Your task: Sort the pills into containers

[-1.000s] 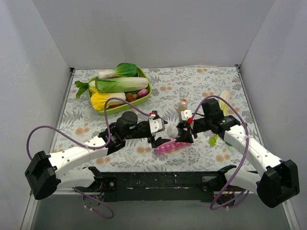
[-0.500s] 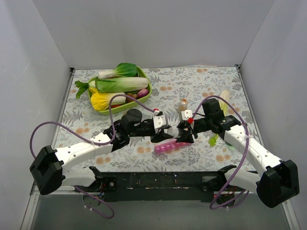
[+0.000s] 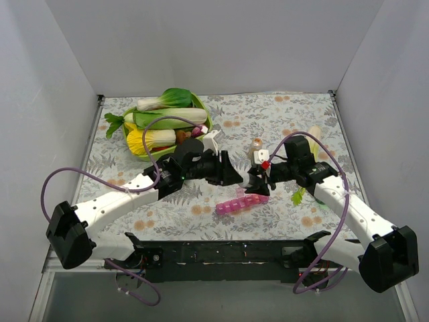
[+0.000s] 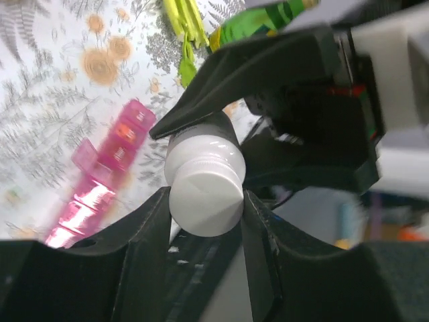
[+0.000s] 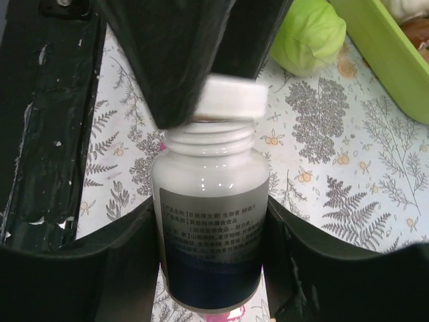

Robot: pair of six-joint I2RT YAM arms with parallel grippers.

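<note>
Clamped in the right gripper (image 5: 211, 215): a white pill bottle (image 5: 211, 235) with a grey-and-blue label, fingers (image 5: 114, 268) pressed on either side of its body, threaded neck bare. Pinched in the left gripper (image 4: 204, 199): a white cap (image 5: 231, 97), fingers narrowed onto its sides. Hangs just over the bottle's neck in the right wrist view, slightly askew; touching or apart, cannot tell. From above, both sets of fingers tip to tip over the flowered worktop (image 3: 301, 114). Just nearside of them, flat on the worktop: the pink pill organiser (image 3: 240, 202), slanting from near-left to far-right, its right end just beside the right fingers. One lid up in the left wrist view. At far left, a green tray (image 3: 208, 125) of vegetables.
</note>
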